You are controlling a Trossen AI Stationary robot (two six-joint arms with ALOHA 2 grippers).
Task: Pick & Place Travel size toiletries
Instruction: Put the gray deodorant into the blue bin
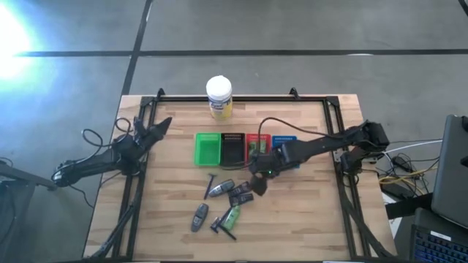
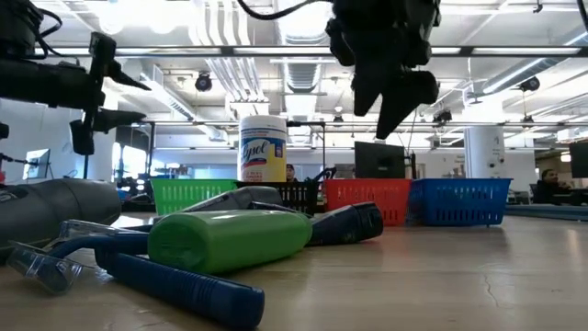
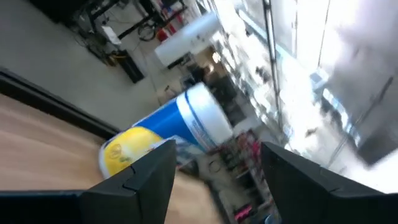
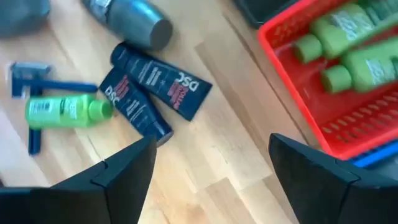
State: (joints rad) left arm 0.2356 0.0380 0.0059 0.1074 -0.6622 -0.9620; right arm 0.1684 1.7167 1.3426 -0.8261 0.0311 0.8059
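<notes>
The loose toiletries lie in a cluster on the wooden table (image 1: 307, 212): grey tubes (image 1: 199, 217), a green bottle (image 1: 232, 216), dark tubes (image 1: 240, 194) and razors (image 1: 210, 183). In the right wrist view two dark "DSC" tubes (image 4: 163, 84) lie side by side, with the green bottle (image 4: 65, 111), a blue-handled razor (image 4: 31, 93) and a grey tube (image 4: 130, 18) beyond. My right gripper (image 1: 259, 183) hovers open above the table beside the cluster (image 4: 211, 146), raised well clear in the low view (image 2: 390, 87). My left gripper (image 1: 157, 128) waits open at the table's left, pointing at the jar (image 3: 217, 149).
Four mesh baskets stand in a row: green (image 1: 207, 148), black (image 1: 232, 148), red (image 1: 256, 142), blue (image 1: 284, 140). The red basket (image 4: 292, 99) holds green bottles (image 4: 348, 50). A yellow jar with a white lid (image 1: 219, 97) stands at the far edge. Bare wood lies near and right.
</notes>
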